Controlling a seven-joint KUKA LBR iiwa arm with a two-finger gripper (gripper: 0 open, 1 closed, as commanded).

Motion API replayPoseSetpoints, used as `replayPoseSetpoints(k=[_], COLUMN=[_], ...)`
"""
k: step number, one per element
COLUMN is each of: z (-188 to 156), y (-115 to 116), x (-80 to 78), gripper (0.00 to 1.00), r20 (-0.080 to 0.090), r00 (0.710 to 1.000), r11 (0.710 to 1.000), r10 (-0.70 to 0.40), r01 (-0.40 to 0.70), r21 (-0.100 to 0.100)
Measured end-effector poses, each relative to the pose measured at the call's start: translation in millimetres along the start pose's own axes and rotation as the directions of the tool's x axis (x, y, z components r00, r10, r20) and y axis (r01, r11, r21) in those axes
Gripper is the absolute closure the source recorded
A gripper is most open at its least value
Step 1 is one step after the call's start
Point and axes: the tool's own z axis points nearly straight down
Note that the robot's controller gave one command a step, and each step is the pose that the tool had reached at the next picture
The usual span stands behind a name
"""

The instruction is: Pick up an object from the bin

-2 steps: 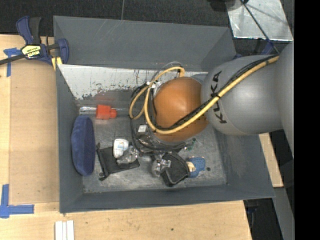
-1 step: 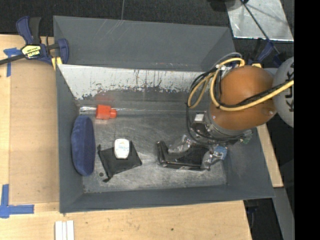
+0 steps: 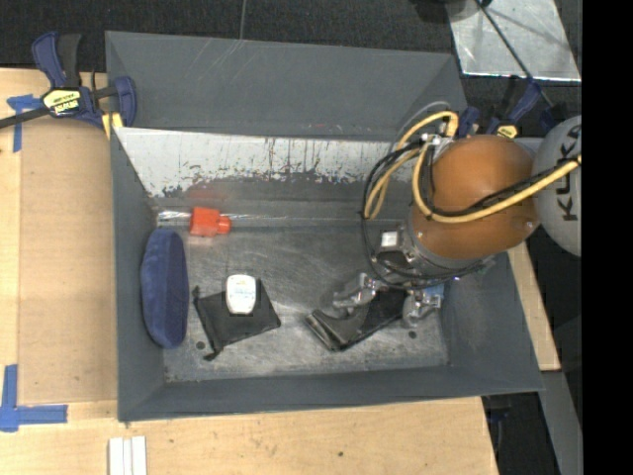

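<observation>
Gripper [image 3: 391, 300] down low, right side of bin [image 3: 297, 171]. Claws look spread wide, not squeezing yet. Black flat thing [image 3: 336, 327] lies just under them, likely pick. Blue pouch [image 3: 165, 287], white gadget [image 3: 240, 294] far left, out of way.

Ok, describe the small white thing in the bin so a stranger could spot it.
Start at the grey bin's left wall, where a long dark-blue case lies. Just right of it is a flat black patch; the white thing rests on that. It is the bin's only white, rounded item.
</observation>
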Motion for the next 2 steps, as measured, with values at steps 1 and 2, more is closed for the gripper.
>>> replayPoseSetpoints(k=[1, 2], z=[26.0, 26.8], y=[-30.8, -30.9], x=[15.1, 15.3], gripper=[0.00, 1.00], r20=[0.025, 0.025], r00=[0.775, 0.777], r11=[0.775, 0.777], r10=[-0.631, -0.629], r01=[0.631, 0.630], r21=[-0.008, -0.008])
